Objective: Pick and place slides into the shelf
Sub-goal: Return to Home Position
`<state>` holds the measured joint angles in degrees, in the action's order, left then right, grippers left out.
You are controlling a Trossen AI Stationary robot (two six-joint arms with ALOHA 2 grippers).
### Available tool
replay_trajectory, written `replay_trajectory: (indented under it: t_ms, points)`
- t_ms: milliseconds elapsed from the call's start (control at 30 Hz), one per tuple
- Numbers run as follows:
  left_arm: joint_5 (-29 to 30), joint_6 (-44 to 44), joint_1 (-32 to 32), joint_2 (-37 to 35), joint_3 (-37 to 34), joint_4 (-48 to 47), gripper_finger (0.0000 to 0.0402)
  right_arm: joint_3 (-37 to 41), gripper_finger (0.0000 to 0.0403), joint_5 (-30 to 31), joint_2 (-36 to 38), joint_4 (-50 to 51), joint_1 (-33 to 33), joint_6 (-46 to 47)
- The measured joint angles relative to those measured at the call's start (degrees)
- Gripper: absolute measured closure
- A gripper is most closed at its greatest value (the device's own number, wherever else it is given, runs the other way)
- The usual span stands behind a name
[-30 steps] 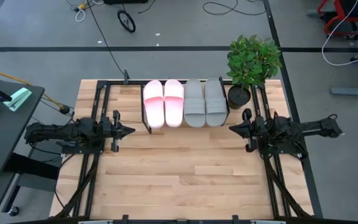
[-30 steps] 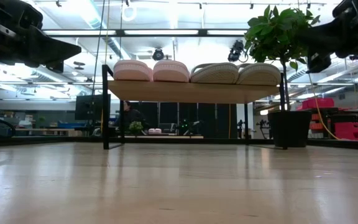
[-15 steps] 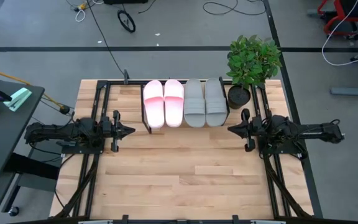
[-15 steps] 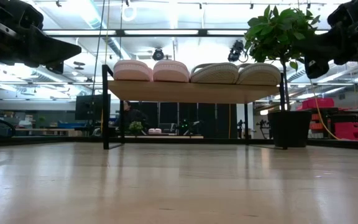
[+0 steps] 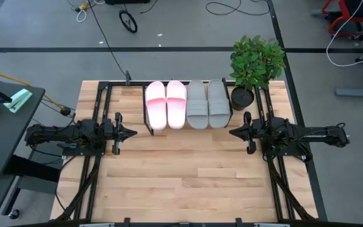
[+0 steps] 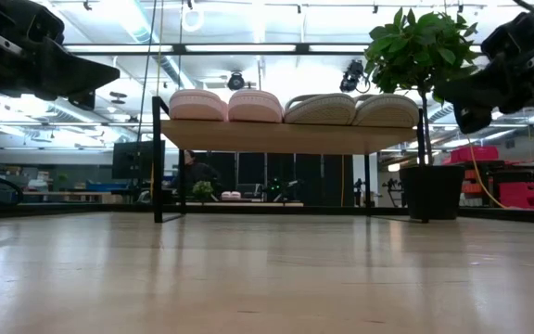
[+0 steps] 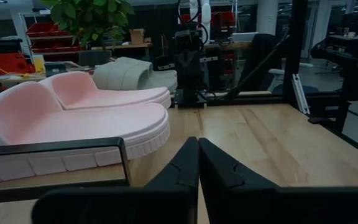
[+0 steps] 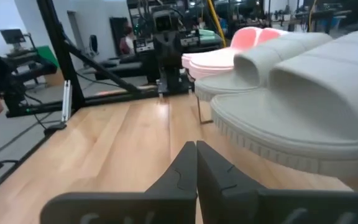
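So, pretty much done as far as I can tell: all 4 slides (image 6: 258,105) sit on the shelf (image 6: 286,136) at the far edge of the tabletop (image 5: 188,176), lined up side by side. The pink pair (image 5: 166,104) is on the left and the grey pair (image 5: 207,103) on the right, just beside the potted plant (image 5: 255,63). No slide is lying loose on the wood. The left tool (image 5: 129,133) hangs near the shelf's near-left corner and the right tool (image 5: 234,133) near its near-right corner. Both are raised above the tabletop, tips pointing at each other, fingers pressed together and holding nothing. My guess is the only bit left is parking both arms at home, no more picking needed.
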<state>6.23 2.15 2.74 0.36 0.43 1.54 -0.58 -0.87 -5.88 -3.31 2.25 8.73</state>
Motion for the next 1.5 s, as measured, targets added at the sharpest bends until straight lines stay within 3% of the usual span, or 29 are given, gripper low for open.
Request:
replay_trajectory:
  t_ms: [233, 633, 1100, 1500]
  points:
    - [-0.05, -0.31, 0.02, 0.00, 0.00, 0.03, 0.0376, 0.00, 0.0402, -1.39, 0.06, -0.77, -0.12, 0.29]
    - [0.08, -3.02, 0.00, 0.00, -0.04, 1.21, 0.0390, 0.00, 0.0386, -0.73, -0.01, 1.18, -0.12, 0.31]
    - [0.10, -2.97, 0.01, 0.00, -0.04, 1.93, 0.0367, 0.02, 0.0386, -0.71, -0.01, 1.18, -0.12, 0.31]
    - [0.10, -2.97, 0.01, 0.00, -0.04, 2.10, 0.0384, 0.02, 0.0386, -0.71, -0.01, 1.16, -0.12, 0.33]
